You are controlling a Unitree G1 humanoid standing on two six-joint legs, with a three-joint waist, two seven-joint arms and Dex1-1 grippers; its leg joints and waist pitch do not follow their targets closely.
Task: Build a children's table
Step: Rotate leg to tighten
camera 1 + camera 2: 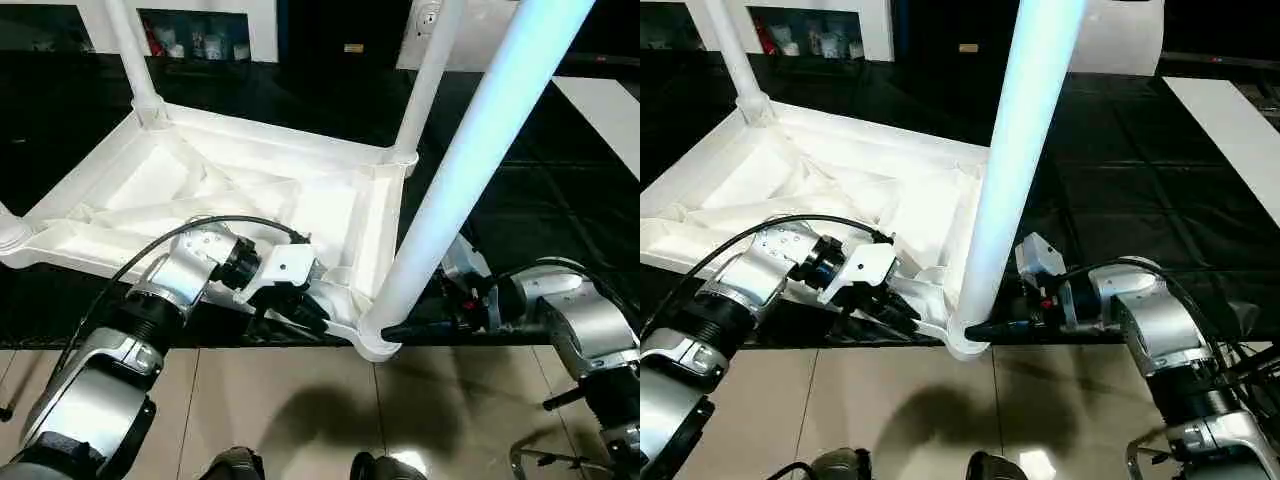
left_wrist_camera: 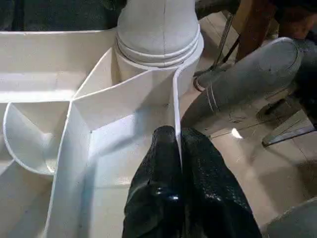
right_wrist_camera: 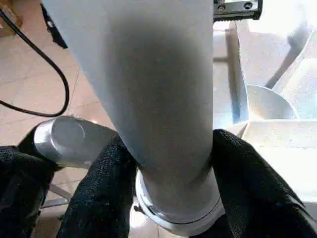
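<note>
1. Risk judged first: near leg (image 1: 470, 160) possibly not fully seated in its corner socket (image 1: 378, 340), so a pull or sideways push from the right gripper (image 3: 173, 193) could tilt or lift it out.
2. Second risk: tabletop (image 1: 180, 190) overhung the near edge of the black work table (image 1: 560, 200) at that corner, above the tiled floor (image 1: 300, 400); a downward press there could tip or slide the whole piece off.
3. Third risk: thin rib (image 2: 174, 99) pinched by the left gripper (image 2: 178, 148) could bend or slip free if the tabletop twisted, leaving nothing to brace against the leg's push.
4. Left gripper: pressed together on the rib of the upturned tabletop, right beside the near corner socket, 1 finger (image 2: 158, 188) on each side of the wall.
5. Right gripper: spread about halfway, 2 fingers (image 3: 104, 188) set on opposite sides of the leg's base, just above the socket collar; appeared to touch the tube on both sides, though how firmly could not be told.
6. Table's place: tabletop lay upside down on the black work table, ribs up, near corner hanging over the near edge.
7. 2 far legs (image 1: 135, 50) stood upright in the far corner sockets; the near leg rose from the near right corner; a 4th socket (image 1: 10, 235) sat at the left corner.
</note>
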